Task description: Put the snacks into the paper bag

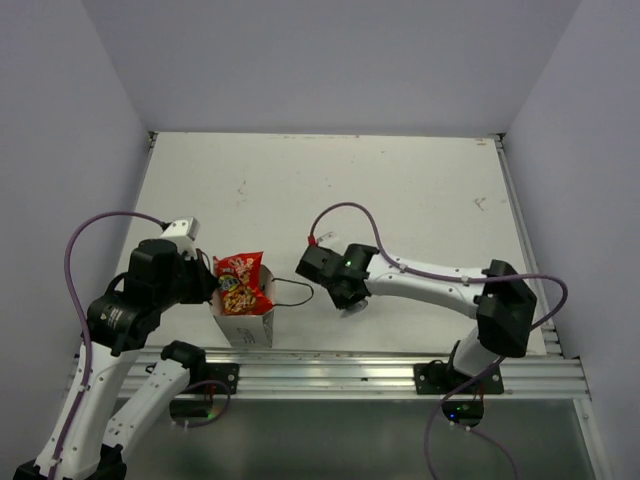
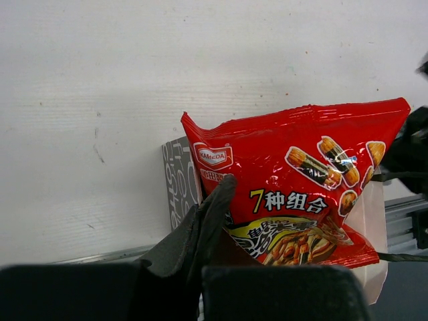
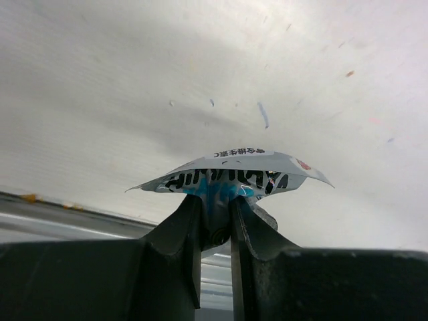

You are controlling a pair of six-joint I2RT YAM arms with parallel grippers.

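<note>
The white paper bag (image 1: 246, 322) stands upright at the near edge of the table (image 1: 350, 190), just beside the left arm. A red-orange chip bag (image 1: 241, 281) sits in its open mouth, and most of its length pokes out above the rim. It is glossy, crinkled foil with crimped ends, printed with snack pictures and yellow and white lettering. The paper bag is matte and boxy, with grey print on one wall (image 2: 180, 182), and a thin dark string handle (image 1: 296, 294) loops out to its right.

The left gripper (image 1: 208, 286) is at the bag's left side. One black finger (image 2: 212, 214) overlaps the chip bag's lower corner, but whether the jaws are clamped on it cannot be told.

The right gripper (image 3: 215, 207), to the right of the bag and apart from it, is pressed together on a silvery light-blue packet (image 3: 227, 175). The packet is thin and flat, and its edges flare out to both sides of the fingers above the white table.
</note>
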